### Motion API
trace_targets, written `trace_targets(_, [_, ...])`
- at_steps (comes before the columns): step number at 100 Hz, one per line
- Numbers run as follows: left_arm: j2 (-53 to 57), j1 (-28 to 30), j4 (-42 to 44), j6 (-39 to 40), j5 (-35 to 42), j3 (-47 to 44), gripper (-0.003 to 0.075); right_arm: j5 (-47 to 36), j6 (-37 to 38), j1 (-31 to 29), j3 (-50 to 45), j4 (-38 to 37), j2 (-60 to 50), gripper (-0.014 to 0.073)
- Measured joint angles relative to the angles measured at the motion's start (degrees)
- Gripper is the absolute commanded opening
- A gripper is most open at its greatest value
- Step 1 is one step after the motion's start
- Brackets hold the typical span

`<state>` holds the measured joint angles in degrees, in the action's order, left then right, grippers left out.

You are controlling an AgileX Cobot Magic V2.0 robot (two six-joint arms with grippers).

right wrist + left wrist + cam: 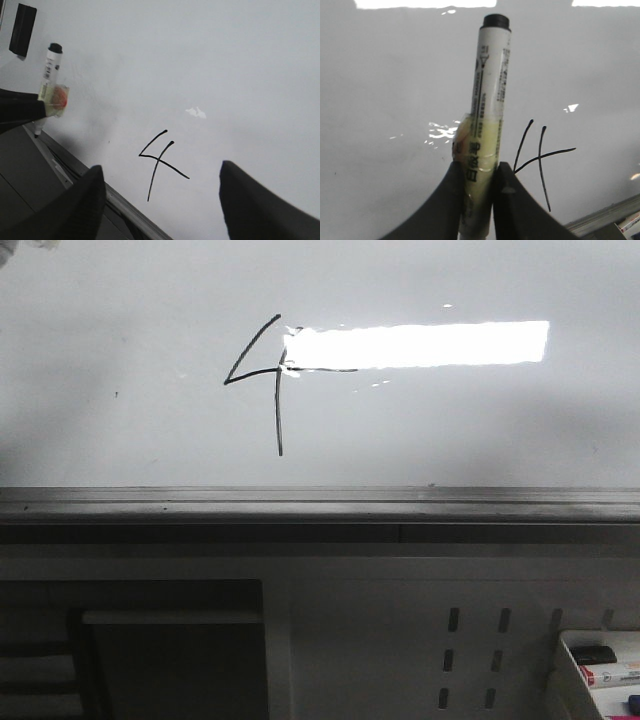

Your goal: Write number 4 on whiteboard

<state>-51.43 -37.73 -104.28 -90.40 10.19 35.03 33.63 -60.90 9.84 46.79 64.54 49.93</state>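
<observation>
A thin black open-topped number 4 (275, 375) is drawn on the glossy whiteboard (130, 350), its bar running into the bright light reflection. It also shows in the left wrist view (540, 157) and the right wrist view (159, 161). My left gripper (477, 172) is shut on a white marker (490, 100) with a black end, held off the board beside the 4. The marker also shows in the right wrist view (49, 80). My right gripper (162, 185) is open and empty, facing the 4. Neither gripper shows in the front view.
A grey metal ledge (320, 505) runs along the board's bottom edge. A black eraser (22, 30) sticks to the board far from the 4. A grey perforated panel (470, 660) lies below, with a white tray (572, 680) of markers at the lower right.
</observation>
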Motion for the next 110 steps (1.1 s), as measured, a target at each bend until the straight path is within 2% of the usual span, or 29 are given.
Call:
trace_targets(47, [-21.8, 0.0, -1.3, 1.1, 6.2, 10.8, -0.002, 5.2, 0.2, -0.2, -0.5, 0.3, -0.5, 0.0436])
trace_targets(95, [-24.1, 3.1, -1.2, 1.1, 1.2, 12.6, -0.0018, 5.5, 0.3, -0.2, -0.6, -0.3, -0.5, 0.0436])
trace_targets(103, [-24.1, 3.3, -1.2, 1.1, 0.8, 12.5, 0.0017, 5.3, 0.3, -0.2, -0.6, -0.3, -0.5, 0.0436])
trace_targets(110, [-24.1, 3.4, -1.0, 1.1, 0.3, 12.5, 0.0079, 5.1, 0.3, -0.2, -0.6, -0.3, -0.5, 0.0436])
